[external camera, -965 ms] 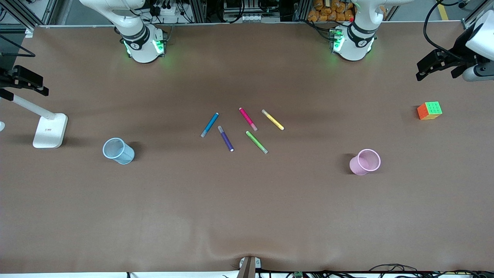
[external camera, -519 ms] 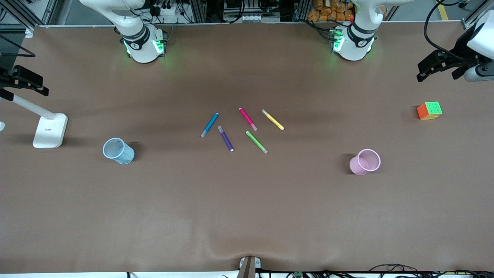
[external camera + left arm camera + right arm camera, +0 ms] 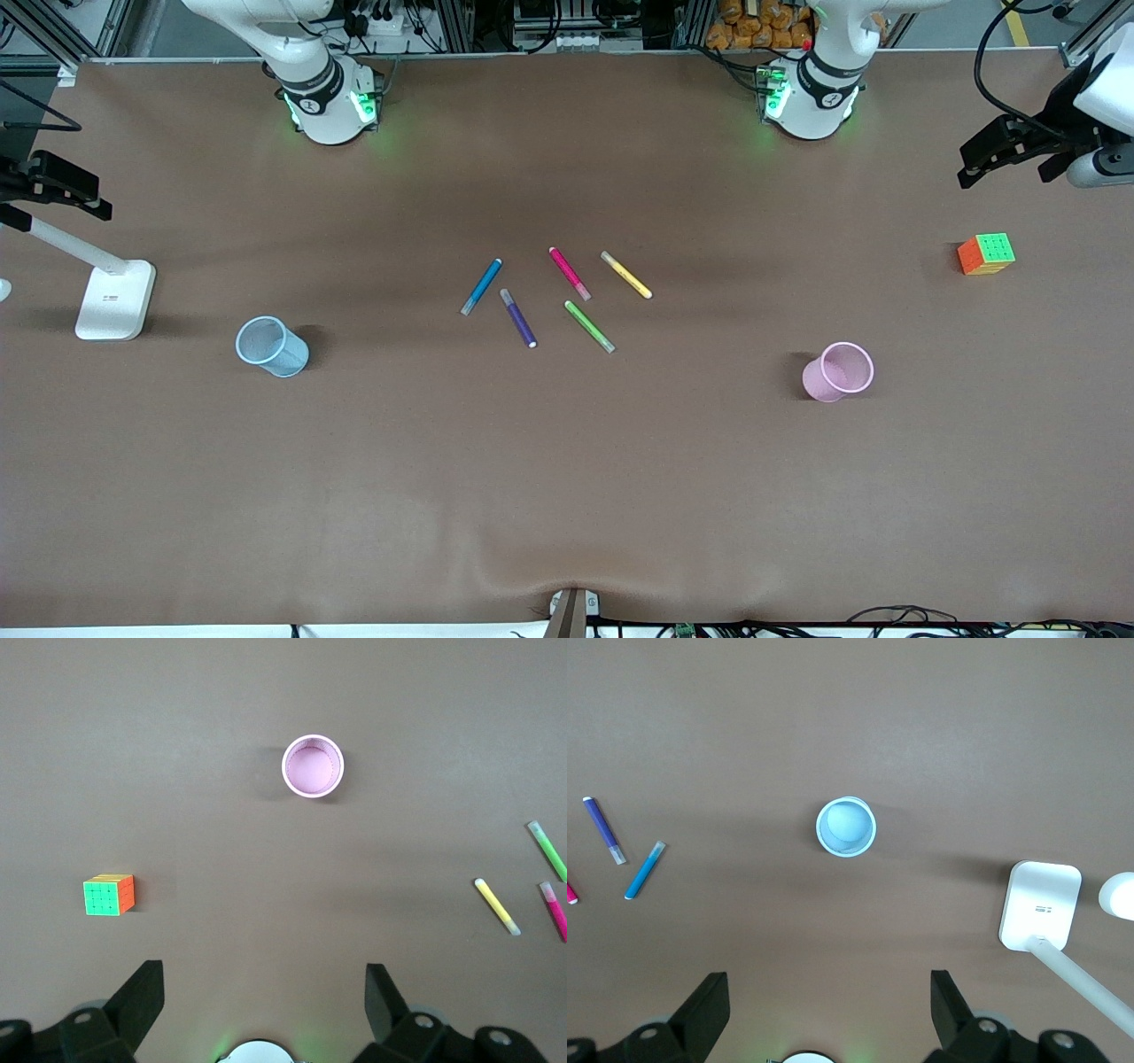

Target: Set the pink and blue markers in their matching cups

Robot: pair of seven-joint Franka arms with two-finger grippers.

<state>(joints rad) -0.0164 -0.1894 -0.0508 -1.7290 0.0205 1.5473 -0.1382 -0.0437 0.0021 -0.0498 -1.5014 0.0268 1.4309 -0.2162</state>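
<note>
The pink marker [image 3: 569, 273] is lying flat near the middle of the bench [image 3: 567, 496], its long axis running diagonally: the magenta end is pointing toward the edge where the arms' bases stand, and its pale cap is pointing toward the front camera and slightly toward the left arm's end. The blue marker [image 3: 481, 286] is lying just toward the right arm's end from it, slanting the other way, so its cap is pointing toward the front camera and the right arm's end. The two are apart, nothing touching them.

Between and around them, the purple marker [image 3: 518, 317], the green marker [image 3: 589, 326] and the yellow marker [image 3: 626, 275] are lying in the same loose cluster, none of them touching.

The blue cup [image 3: 271, 346] is standing upright toward the right arm's end of the bench, and the pink cup [image 3: 838, 371] is standing upright toward the left arm's end; both are nearer the front camera than the markers and well apart from them.

A colour cube [image 3: 986, 253] is sitting near the left arm's end edge, and a white lamp base [image 3: 114, 299] near the right arm's end edge.

The left gripper [image 3: 264, 988] is hanging high over the bench with its fingers spread wide, holding nothing; the right gripper [image 3: 829, 992] is doing likewise. Both arms are waiting.

Against the earlier frames, every marker, cup and the cube is lying where it was; nothing is shifting.
</note>
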